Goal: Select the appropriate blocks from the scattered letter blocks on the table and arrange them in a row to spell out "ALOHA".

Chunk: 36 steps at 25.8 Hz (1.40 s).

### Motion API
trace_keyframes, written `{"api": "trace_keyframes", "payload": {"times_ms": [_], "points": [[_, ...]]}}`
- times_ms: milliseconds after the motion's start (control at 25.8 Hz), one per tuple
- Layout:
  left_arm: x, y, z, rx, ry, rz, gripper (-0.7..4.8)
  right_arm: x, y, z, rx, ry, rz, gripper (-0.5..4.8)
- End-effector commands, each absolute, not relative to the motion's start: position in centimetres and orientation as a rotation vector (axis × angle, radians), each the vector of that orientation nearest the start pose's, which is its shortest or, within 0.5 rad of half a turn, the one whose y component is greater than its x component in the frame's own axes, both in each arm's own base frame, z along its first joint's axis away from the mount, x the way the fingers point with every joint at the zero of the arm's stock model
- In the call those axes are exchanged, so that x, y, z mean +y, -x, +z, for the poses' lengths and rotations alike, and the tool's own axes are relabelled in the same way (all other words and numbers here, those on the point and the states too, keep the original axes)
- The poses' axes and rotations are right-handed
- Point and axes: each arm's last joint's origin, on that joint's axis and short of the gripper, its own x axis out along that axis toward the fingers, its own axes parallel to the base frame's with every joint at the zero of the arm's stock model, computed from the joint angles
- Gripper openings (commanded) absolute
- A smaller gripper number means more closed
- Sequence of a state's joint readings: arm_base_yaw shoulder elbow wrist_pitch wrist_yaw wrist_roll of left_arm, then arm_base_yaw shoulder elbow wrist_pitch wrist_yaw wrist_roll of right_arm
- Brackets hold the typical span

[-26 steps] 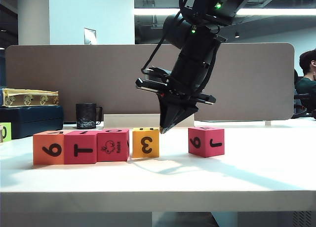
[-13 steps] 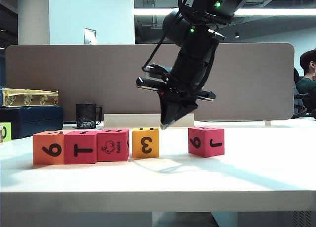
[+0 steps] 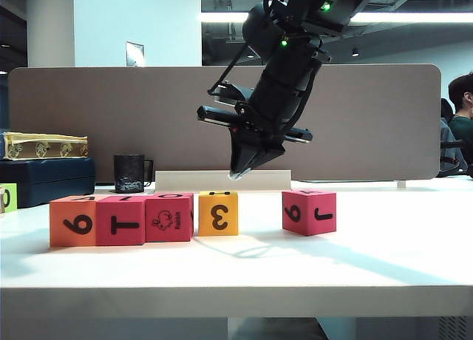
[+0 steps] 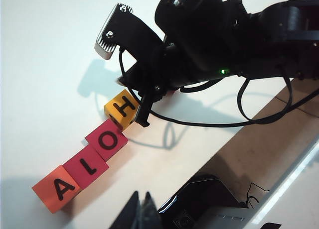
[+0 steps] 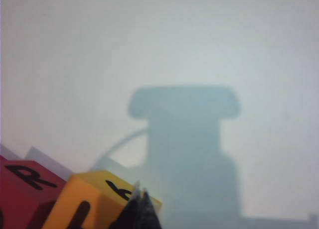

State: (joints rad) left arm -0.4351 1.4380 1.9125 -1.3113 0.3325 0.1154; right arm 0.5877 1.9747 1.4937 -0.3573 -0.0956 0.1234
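Four letter blocks stand in a row on the white table (image 3: 384, 259): orange (image 3: 72, 220), pink-red (image 3: 122, 220), pink-red (image 3: 169, 217) and yellow (image 3: 218, 213). From above, in the left wrist view, they read A (image 4: 56, 188), L (image 4: 85, 167), O (image 4: 106, 140), H (image 4: 120, 108). A fifth, pink-red block (image 3: 308, 211) stands apart to the right. My right gripper (image 3: 238, 174) hangs shut and empty just above the yellow block (image 5: 89, 201). My left gripper (image 4: 141, 193) is shut and empty, off to the side of the A block; it does not show in the exterior view.
A black mug (image 3: 131, 173) and a dark blue box (image 3: 46, 179) with a yellow patterned box (image 3: 44, 145) on it stand at the back left. A lime-green block (image 3: 7, 197) sits at the left edge. A beige partition (image 3: 111, 118) runs behind the table.
My right gripper has lifted up and slightly left, away from the yellow block's upper right corner. The blocks have not moved.
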Motion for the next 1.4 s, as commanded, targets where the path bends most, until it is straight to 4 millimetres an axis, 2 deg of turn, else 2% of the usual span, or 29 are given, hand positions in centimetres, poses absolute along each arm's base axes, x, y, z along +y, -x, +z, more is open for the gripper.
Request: {"api": "trace_keyframes", "payload": {"times_ms": [39,311,621,815,1165,1320,1398], "points": [[-10.9,-21.2,46.2,0.794,-0.145,-0.775,-0.06,24.6,-36.1,21.7,0.834,0.074,0.616,-0.01],[-10.9,-21.2,46.2,0.794,-0.145,-0.775,-0.06,24.9,-36.2,19.8,0.902,0.080,0.628,-0.01],[-10.9,-21.2,46.2,0.793,-0.145,-0.775,-0.06,25.3,-35.1,19.5,0.993,0.090,0.670,-0.01],[-10.9,-21.2,46.2,0.795,-0.145,-0.775,-0.06,26.1,-34.4,19.8,0.987,0.112,0.685,-0.01],[-10.8,-21.1,46.1,0.810,-0.145,-0.774,-0.06,26.6,-35.4,21.5,0.847,0.184,0.641,-0.01],[-10.8,-21.1,46.1,0.816,-0.146,-0.774,-0.06,26.1,-35.8,22.9,0.832,0.274,0.529,0.00],[-10.8,-21.1,46.1,0.817,-0.148,-0.775,-0.06,25.4,-36.0,23.4,0.877,0.291,0.499,0.30]]}}
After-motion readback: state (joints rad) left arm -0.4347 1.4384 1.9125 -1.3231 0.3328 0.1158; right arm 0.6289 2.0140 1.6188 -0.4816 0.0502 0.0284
